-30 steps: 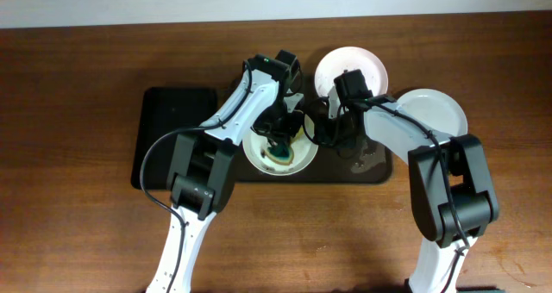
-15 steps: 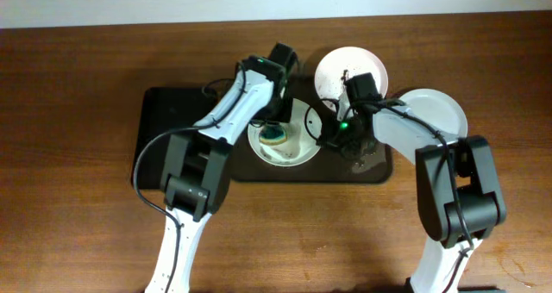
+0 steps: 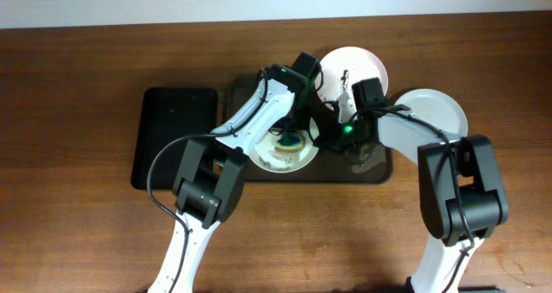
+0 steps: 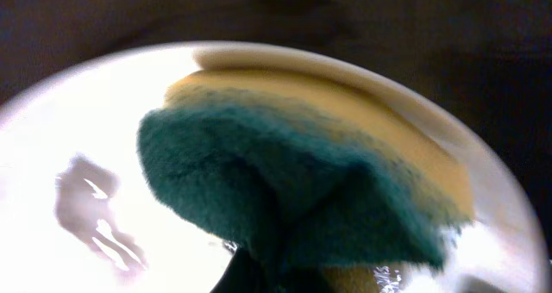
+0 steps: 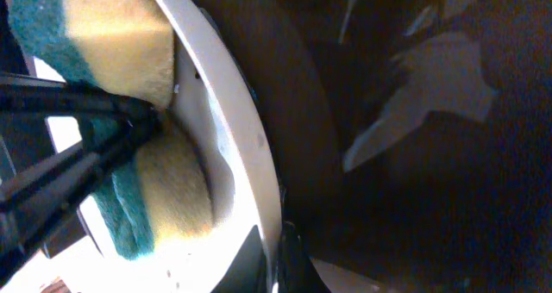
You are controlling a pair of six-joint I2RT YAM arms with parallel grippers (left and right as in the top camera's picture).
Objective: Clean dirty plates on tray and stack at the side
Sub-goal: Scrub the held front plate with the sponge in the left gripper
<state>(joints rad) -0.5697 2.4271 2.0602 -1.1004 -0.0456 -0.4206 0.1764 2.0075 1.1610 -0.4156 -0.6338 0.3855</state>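
A white plate [image 3: 269, 159] lies on the left part of the dark brown tray [image 3: 373, 169]. My left gripper [image 3: 290, 138] is shut on a green and yellow sponge [image 3: 287, 142] and presses it on this plate. The left wrist view shows the sponge [image 4: 302, 181] on the plate [image 4: 95, 121], with my left gripper [image 4: 276, 280] at the bottom edge. My right gripper [image 3: 323, 138] is shut on the plate's right rim; in the right wrist view my right gripper [image 5: 276, 258] pinches the rim [image 5: 237, 146] beside the sponge [image 5: 121, 34]. A second plate [image 3: 362, 65] with dark streaks sits at the tray's back edge. A third, plain white plate [image 3: 435, 110] lies right of the tray.
A smaller black tray [image 3: 172, 138] lies left of the brown tray. Both arms meet above the brown tray's middle. Bare wood tabletop [image 3: 78, 112] stretches to the left, the right and the front.
My left gripper has moved toward the back of the plate with the sponge, and its wrist has swung toward the back plate. The right gripper has kept hold of the rim.
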